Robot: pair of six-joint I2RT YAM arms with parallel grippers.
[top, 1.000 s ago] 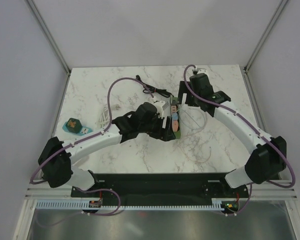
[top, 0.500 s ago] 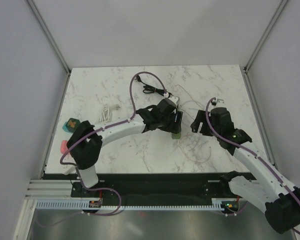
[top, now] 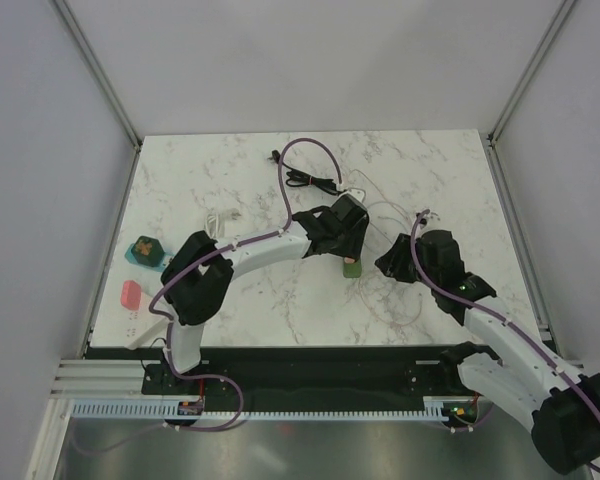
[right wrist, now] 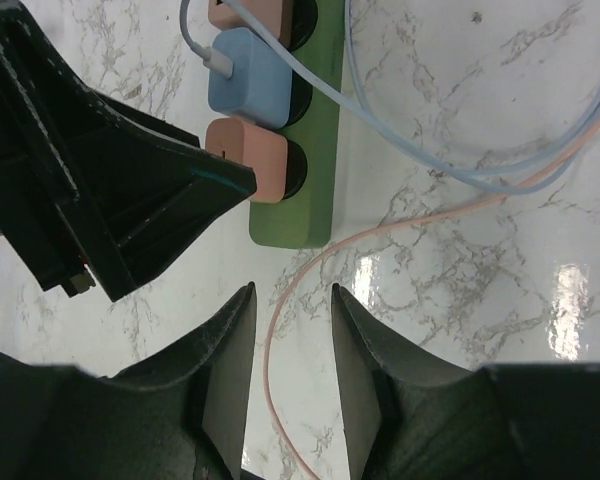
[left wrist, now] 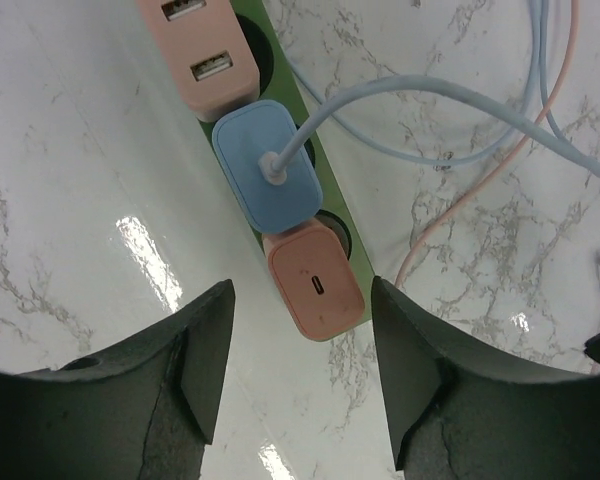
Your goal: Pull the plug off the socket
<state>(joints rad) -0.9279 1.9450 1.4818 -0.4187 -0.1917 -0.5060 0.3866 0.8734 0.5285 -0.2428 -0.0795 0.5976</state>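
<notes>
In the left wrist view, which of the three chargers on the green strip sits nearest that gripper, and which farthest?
1. Pink one-port charger, bottom, right by the left gripper.
2. Blue charger with a pale cable, middle.
3. Pink two-port charger, top edge.

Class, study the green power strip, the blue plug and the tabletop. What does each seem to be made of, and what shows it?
Green power strip: probably moulded plastic, matt, evenly coloured.
Blue plug: likely smooth plastic, satin, rounded corners.
Tabletop: glossy marble or marble-look laminate, I cannot tell which; grey veining, bright reflections.
</notes>
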